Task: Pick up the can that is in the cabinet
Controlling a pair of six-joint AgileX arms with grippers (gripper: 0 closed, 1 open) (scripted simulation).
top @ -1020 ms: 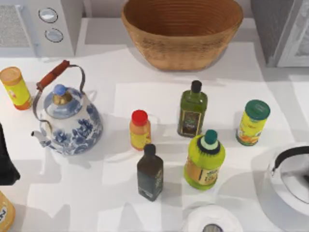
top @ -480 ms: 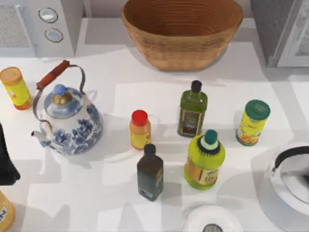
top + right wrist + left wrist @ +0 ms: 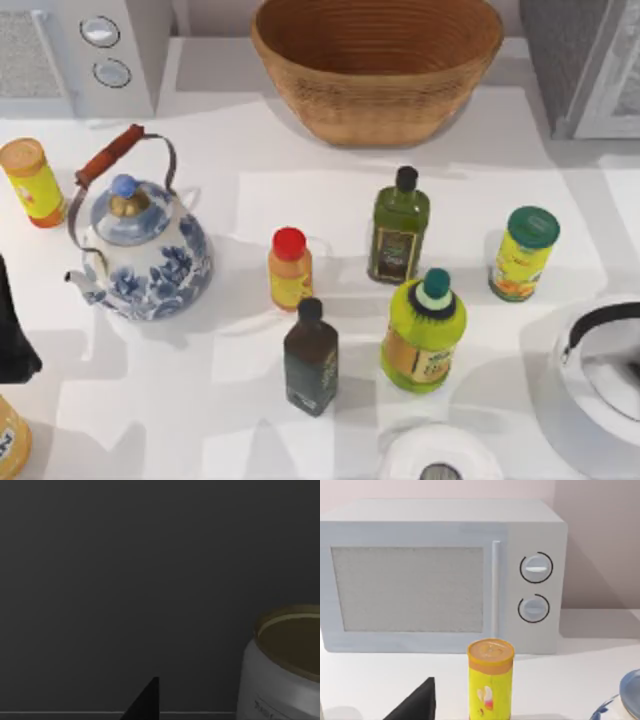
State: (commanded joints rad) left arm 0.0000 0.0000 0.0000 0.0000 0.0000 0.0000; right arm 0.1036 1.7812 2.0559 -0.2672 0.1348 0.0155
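Across the last second nothing on the table has shifted in the top view: the wicker basket point(image 3: 378, 65), the blue-and-white teapot point(image 3: 140, 245) and the bottles stand exactly where they were, so no work is happening over the open tabletop. The cabinet point(image 3: 580, 60) sits at the table's far right corner. The right wrist view faces a dim grey wall with a white can point(image 3: 285, 665), gold-topped and upright, near the right gripper point(image 3: 145, 702) but apart from it. I judge this to be the cabinet's interior, with the reach under way and no grasp yet. Whether that gripper is spread or closed cannot be told. The left gripper point(image 3: 415, 705) is parked near the table's left edge, facing the microwave point(image 3: 440, 575) and a yellow tube point(image 3: 490, 677). Its state cannot be told either.
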